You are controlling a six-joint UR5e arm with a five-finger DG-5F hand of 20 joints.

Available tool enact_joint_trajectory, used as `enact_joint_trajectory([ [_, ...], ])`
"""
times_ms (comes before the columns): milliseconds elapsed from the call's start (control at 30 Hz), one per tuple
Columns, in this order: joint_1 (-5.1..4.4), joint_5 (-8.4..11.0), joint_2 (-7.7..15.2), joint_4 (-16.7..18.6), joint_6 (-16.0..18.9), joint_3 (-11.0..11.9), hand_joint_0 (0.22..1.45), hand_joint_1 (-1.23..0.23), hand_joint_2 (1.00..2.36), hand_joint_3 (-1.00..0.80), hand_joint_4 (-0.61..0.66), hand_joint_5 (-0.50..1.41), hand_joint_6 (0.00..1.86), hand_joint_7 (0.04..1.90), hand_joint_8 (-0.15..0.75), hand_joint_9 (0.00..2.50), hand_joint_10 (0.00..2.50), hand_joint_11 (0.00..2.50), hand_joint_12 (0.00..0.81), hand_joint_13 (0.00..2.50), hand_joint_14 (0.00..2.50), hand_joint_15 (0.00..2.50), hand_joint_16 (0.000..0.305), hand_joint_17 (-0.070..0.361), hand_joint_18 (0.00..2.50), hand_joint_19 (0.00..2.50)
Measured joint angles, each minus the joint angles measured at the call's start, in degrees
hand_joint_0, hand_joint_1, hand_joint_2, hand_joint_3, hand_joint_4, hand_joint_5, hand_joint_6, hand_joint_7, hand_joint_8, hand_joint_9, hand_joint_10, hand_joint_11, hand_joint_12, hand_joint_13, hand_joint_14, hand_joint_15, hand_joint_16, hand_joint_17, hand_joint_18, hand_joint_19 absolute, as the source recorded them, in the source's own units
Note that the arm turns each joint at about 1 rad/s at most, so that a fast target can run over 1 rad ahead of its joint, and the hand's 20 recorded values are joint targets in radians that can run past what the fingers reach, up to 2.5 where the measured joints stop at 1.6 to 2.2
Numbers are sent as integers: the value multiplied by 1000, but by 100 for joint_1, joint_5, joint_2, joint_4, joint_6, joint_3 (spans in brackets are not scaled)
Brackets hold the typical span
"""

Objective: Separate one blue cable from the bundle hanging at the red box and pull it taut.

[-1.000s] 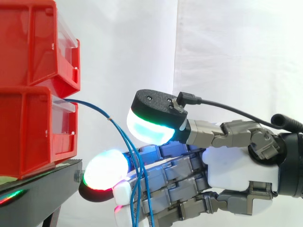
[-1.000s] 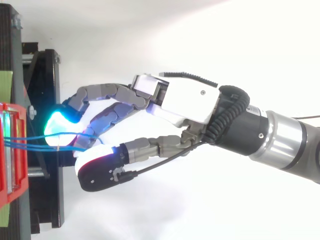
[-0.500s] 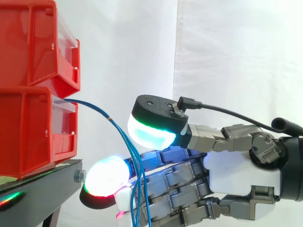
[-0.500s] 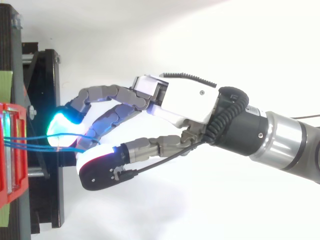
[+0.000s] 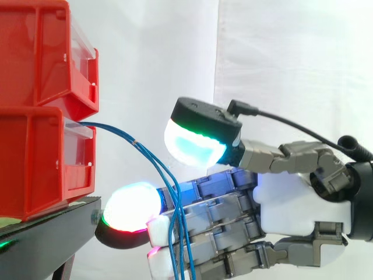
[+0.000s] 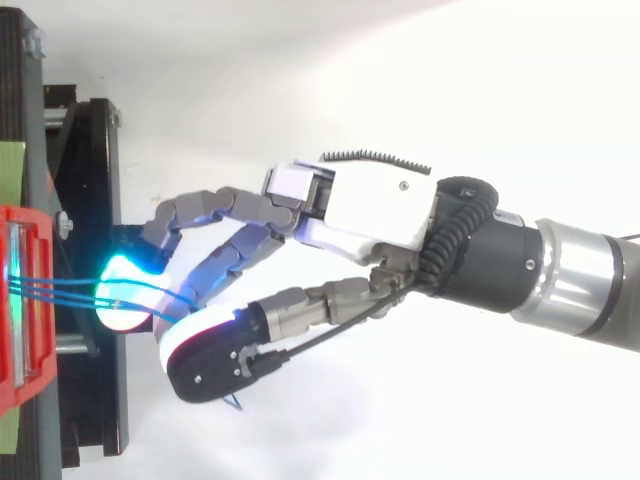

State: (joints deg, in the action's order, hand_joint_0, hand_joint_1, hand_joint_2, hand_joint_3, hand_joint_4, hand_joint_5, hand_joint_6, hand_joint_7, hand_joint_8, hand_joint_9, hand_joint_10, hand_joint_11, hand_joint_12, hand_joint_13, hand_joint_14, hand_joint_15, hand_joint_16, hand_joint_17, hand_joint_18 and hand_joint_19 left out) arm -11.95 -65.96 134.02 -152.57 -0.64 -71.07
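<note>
A bundle of blue cables (image 5: pixel 116 130) trails out of the lower red box (image 5: pixel 35 163) on the black stand (image 5: pixel 46 233) and hangs across the outstretched fingers (image 5: pixel 131 207) of the robot's hand (image 6: pixel 370 215), which is open with its thumb raised clear above the strands.

Black stand (image 5: pixel 49 242) bears lower red bin (image 5: pixel 35 163); upper red bin (image 5: pixel 41 52) stacked on top.
</note>
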Motion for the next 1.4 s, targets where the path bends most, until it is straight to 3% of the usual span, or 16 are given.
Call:
enact_joint_trajectory([
  [533, 20, -58, -103, -193, -34, 146, 636, -635, 1010, -387, 266, -140, 503, 991, 329, 1013, 16, 560, 302, 920, 16, 429, 25, 57, 741, 348],
  [1067, 103, -85, -105, -621, 60, 411, 679, -628, 1021, -225, 177, -114, 502, 1241, 333, 1036, 18, 601, 303, 945, 17, 451, 25, 57, 753, 361],
  [1400, 77, -66, -105, -796, 64, 446, 651, -605, 1014, -335, 167, -103, 514, 1375, 342, 1063, 17, 633, 303, 969, 16, 462, 25, 57, 774, 366],
])
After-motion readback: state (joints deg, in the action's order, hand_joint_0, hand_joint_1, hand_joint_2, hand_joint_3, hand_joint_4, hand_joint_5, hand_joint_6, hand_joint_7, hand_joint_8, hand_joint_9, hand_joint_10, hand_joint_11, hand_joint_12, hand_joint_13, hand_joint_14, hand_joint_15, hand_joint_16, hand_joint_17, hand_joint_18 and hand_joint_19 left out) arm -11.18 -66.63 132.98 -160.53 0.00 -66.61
